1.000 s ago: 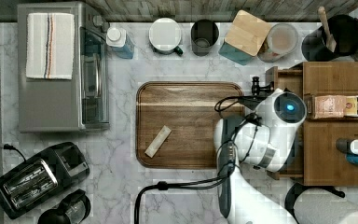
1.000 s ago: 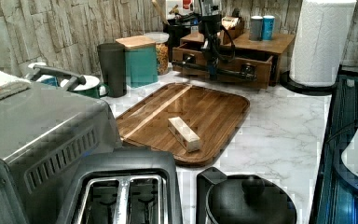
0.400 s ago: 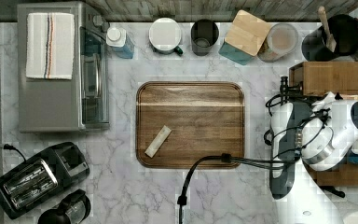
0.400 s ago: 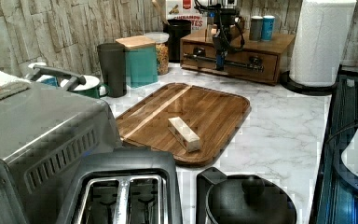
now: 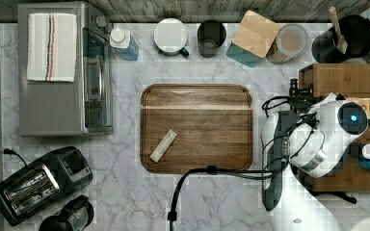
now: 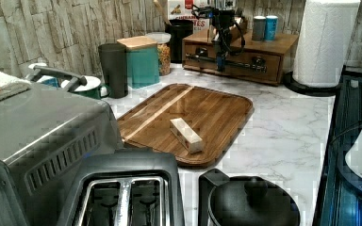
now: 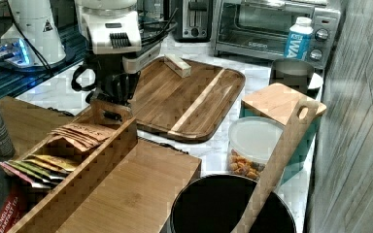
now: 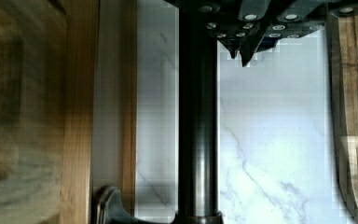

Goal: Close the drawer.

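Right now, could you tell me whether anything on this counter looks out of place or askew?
Nothing looks spilled or damaged. One small wooden block lies at an angle on the cutting board. The drawer front sits flush with its cabinet.

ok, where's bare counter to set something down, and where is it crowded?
Bare marble lies between the cutting board and the toaster oven, below the board near the cable, and between the board and the back row. Most of the board is free apart from a small block. Crowded: the back row of containers and the cabinet side, where the arm stands.
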Robot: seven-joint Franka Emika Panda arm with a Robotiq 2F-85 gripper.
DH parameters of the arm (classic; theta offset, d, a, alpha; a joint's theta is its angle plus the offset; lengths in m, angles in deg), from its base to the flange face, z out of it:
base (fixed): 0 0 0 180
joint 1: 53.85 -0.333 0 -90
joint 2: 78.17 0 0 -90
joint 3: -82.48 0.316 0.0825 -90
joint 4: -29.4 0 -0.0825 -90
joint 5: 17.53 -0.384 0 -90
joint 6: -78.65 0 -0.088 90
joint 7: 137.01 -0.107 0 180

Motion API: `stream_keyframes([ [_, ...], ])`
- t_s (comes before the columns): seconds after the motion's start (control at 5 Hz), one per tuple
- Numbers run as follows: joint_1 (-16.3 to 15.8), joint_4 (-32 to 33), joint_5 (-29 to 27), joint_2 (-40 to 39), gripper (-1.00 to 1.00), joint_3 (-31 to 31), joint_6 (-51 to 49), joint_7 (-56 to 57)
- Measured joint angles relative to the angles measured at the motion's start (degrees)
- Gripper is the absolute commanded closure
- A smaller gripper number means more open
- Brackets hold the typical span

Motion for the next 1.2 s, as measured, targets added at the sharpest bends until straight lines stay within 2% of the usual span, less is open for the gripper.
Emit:
stream_keyframes([
  [1.2, -0.4, 0.4, -0.1, -0.2, 1.00, -0.2, 1.7, -0.1],
])
